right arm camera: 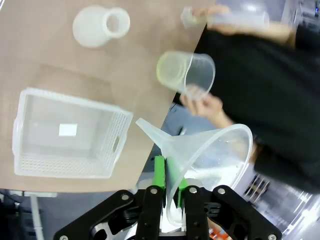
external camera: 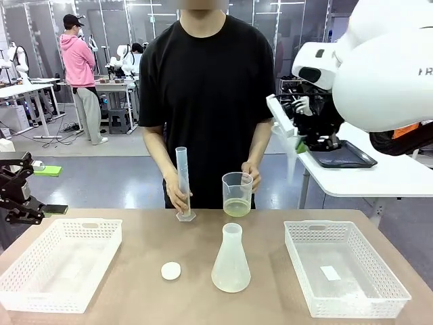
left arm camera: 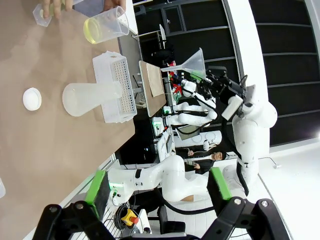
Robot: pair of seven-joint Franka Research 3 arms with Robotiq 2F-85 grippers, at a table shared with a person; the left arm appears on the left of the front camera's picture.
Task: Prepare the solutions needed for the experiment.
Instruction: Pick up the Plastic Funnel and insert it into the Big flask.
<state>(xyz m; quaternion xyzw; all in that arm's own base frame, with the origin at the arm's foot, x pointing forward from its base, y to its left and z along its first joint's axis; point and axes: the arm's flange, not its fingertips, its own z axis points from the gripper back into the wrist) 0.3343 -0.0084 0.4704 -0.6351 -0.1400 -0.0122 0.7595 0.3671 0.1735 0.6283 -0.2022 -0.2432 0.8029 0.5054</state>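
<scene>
The solutions show as a shallow pale yellow-green layer (external camera: 237, 207) in a clear beaker (external camera: 237, 193) that the person's hand holds at the table's far edge. The person's other hand steadies a tall graduated cylinder (external camera: 183, 183) beside it. A translucent conical flask (external camera: 231, 261) stands mid-table with a white cap (external camera: 171, 271) to its left. High at the right, my right gripper (external camera: 301, 139) is shut on a clear funnel (right arm camera: 210, 150), pinched between green pads (right arm camera: 159, 172). My left gripper (external camera: 20, 196) hovers open off the table's left end, its fingers (left arm camera: 96, 186) spread wide with nothing between them.
Two white baskets sit on the table: one at the left (external camera: 61, 264), one at the right (external camera: 345, 267) with a small white slip inside. A side table with a black tray (external camera: 342, 157) stands behind my right arm.
</scene>
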